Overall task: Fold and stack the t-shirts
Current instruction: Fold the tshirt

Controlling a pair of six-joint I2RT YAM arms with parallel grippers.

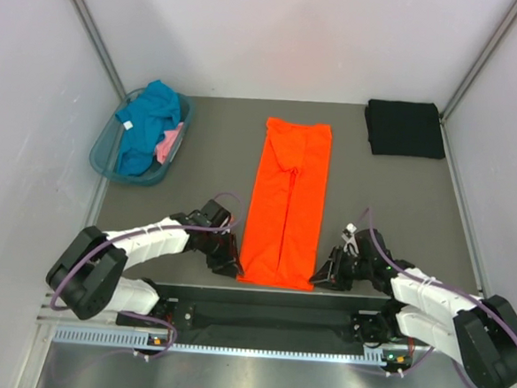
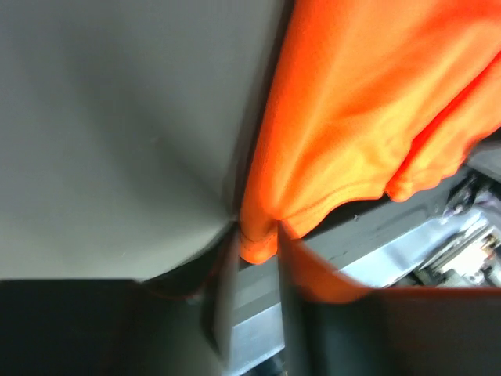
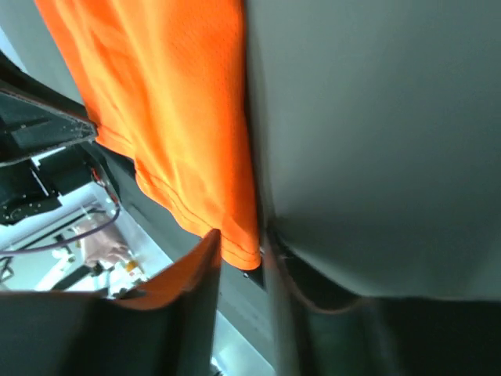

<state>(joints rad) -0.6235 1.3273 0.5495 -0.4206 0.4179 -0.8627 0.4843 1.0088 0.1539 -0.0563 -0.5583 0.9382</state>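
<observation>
Both my jaws stand narrowly parted, each astride a 6 o'clock hem corner of the orange t-shirt (image 1: 286,200), a long strip mid tabletop (image 1: 208,155); whether they pinch I cannot tell. The crosswise fold is in hand; next, I judge, both corners must travel evenly toward 12 o'clock.

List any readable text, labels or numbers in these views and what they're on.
None readable in any view.
Too small to read: white tag on the teal t-shirt in the basket.
No print visible on the orange t-shirt or the black t-shirt.
</observation>
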